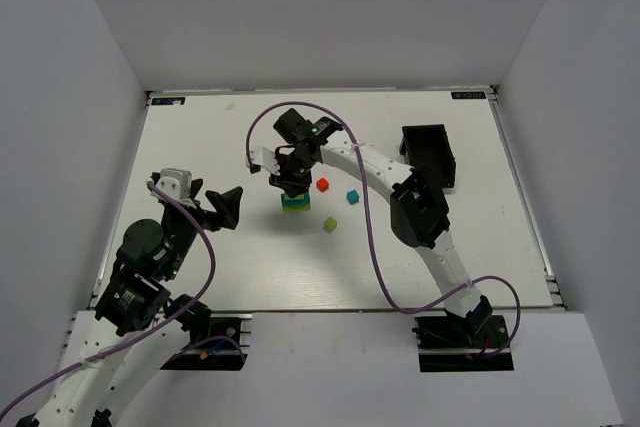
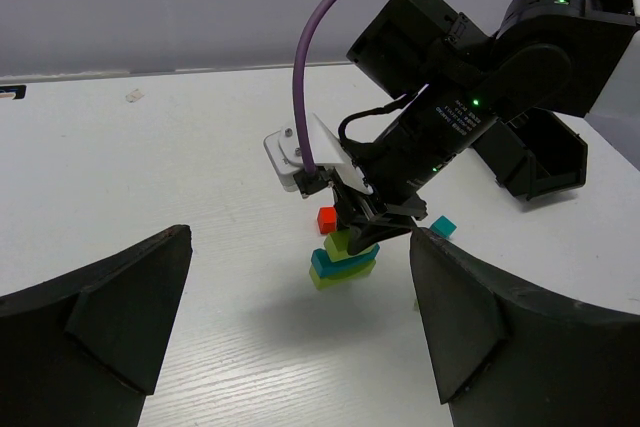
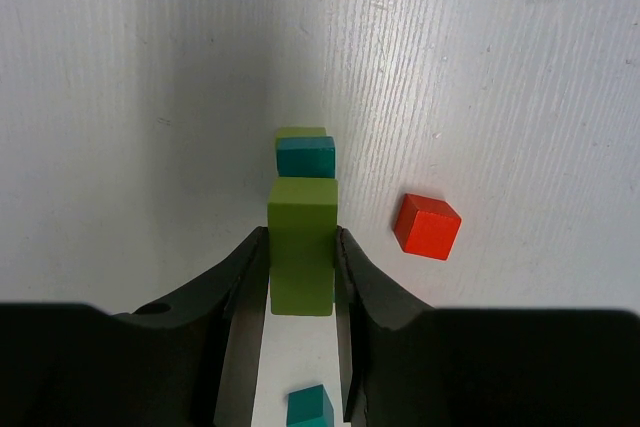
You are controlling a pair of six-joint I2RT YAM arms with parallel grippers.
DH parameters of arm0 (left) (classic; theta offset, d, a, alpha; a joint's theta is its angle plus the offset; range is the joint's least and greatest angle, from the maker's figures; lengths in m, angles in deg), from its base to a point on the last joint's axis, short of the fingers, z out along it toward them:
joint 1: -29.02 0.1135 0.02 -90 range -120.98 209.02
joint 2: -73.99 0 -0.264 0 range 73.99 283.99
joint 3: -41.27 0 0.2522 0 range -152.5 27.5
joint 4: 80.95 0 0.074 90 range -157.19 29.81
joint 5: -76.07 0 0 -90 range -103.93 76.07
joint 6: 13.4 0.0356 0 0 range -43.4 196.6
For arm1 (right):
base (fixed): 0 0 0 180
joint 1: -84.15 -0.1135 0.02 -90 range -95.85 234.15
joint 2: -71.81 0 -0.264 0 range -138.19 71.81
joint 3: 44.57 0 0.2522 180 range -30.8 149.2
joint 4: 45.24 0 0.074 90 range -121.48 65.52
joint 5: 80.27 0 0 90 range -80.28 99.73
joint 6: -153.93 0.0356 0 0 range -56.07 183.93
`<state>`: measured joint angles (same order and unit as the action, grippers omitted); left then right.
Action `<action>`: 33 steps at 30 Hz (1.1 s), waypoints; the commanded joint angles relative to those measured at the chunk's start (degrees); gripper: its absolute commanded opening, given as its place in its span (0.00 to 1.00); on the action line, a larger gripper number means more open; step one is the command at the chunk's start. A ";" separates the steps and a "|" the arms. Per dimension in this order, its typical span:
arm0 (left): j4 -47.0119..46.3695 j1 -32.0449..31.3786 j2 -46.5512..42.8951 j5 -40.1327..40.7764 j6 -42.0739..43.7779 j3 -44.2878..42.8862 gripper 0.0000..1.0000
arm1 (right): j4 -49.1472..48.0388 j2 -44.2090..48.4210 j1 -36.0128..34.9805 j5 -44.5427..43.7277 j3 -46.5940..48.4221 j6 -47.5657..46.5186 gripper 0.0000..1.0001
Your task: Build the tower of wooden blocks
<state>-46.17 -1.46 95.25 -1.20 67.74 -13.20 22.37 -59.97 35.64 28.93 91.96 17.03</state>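
The white desk [image 1: 250, 277] carries everything. The right arm [image 1: 430, 232] reaches from its base across to the middle of the desk, while the left arm [image 1: 150, 247] stays folded over the near left part. A black bin [image 1: 432, 152] stands at the far right, well apart from the blocks.

The left tool [image 1: 228, 205] hangs above the desk with its fingers spread wide and nothing between them, facing the blocks [image 2: 300, 247]. The right tool [image 1: 292, 185] points down at a slant over the middle of the desk, and its fingers are clamped on the two sides of a lime-green block [image 3: 302, 247].

Directly under that block stands the wood block tower [image 1: 295, 204]: a lime-green bar on the desk with a teal piece on top [image 2: 338, 265]. Whether the gripped block already touches the teal piece cannot be told.

Three loose cubes lie to the right of the tower, apart from one another: a red cube [image 1: 322, 185] nearest to it, a teal cube [image 1: 353, 197] farther right, and a lime-green cube [image 1: 330, 224] toward the near side.
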 commanded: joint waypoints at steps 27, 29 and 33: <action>0.34 0.33 -0.25 0.45 -0.28 0.28 1.00 | -2.08 -0.66 -0.27 -0.75 -1.03 0.93 0.06; 0.34 0.33 -0.25 0.45 -0.28 0.28 1.00 | -2.16 -0.66 -0.35 -0.83 -1.21 0.93 0.06; 0.34 0.33 -0.25 -0.08 -0.28 0.28 1.00 | -2.08 -0.75 -0.27 -0.66 -1.21 1.02 0.08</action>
<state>-46.17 -1.46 95.25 -1.22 67.74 -13.20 20.99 -60.04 35.64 27.83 91.17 17.27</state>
